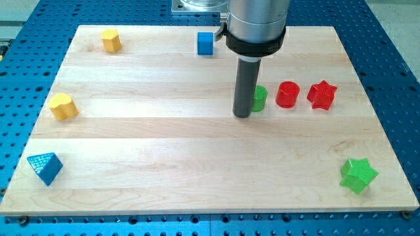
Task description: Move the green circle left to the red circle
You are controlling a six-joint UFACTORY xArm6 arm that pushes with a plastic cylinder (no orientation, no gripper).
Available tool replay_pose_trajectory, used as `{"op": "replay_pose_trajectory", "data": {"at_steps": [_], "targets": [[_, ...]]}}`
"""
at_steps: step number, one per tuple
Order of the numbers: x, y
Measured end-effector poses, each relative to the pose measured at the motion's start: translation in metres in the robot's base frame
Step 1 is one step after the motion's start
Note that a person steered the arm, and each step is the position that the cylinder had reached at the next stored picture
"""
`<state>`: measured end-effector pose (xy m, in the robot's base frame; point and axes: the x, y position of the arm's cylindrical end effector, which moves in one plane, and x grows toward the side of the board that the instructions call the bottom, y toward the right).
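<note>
The green circle (pixel 260 98) stands on the wooden board, partly hidden behind my rod. The red circle (pixel 287 94) stands just to its right, with a small gap between them. My tip (pixel 242 115) rests on the board at the green circle's left side, touching or almost touching it.
A red star (pixel 321 95) stands right of the red circle. A green star (pixel 358 175) is at the lower right. A blue cube (pixel 205 43) and a yellow block (pixel 111 40) sit near the top edge. A yellow heart (pixel 63 107) and a blue triangle (pixel 44 168) are at the left.
</note>
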<state>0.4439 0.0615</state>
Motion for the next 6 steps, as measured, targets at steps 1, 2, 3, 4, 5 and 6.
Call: {"op": "replay_pose_trajectory", "data": {"at_steps": [1, 2, 3, 4, 5, 6], "targets": [[0.000, -0.016], [0.014, -0.013], [0.024, -0.004], [0.023, 0.009], [0.023, 0.021], [0.008, 0.021]]}}
